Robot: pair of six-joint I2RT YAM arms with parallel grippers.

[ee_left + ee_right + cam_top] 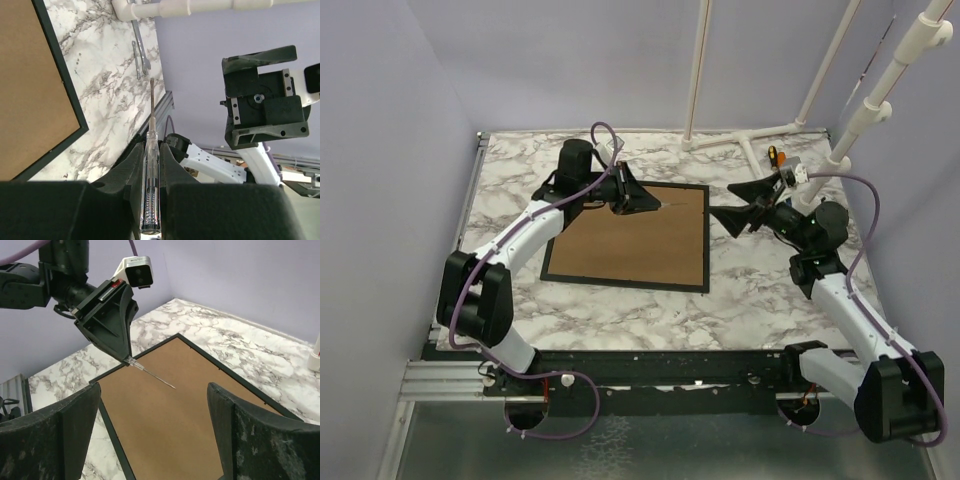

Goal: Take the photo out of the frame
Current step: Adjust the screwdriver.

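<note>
Marble table [620,310] with a white pipe stand [750,140], a clear-handled screwdriver [151,165] — and, perhaps, two small spanners [142,52].

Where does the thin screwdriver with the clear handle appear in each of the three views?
Top external: the clear-handled metal screwdriver juts from the left gripper, just above centre.
Left wrist: screwdriver bottom centre, clamped, pointing up.
Right wrist: screwdriver left of centre, above the black-edged brown-backed frame.
Shared landmark: that frame.
</note>
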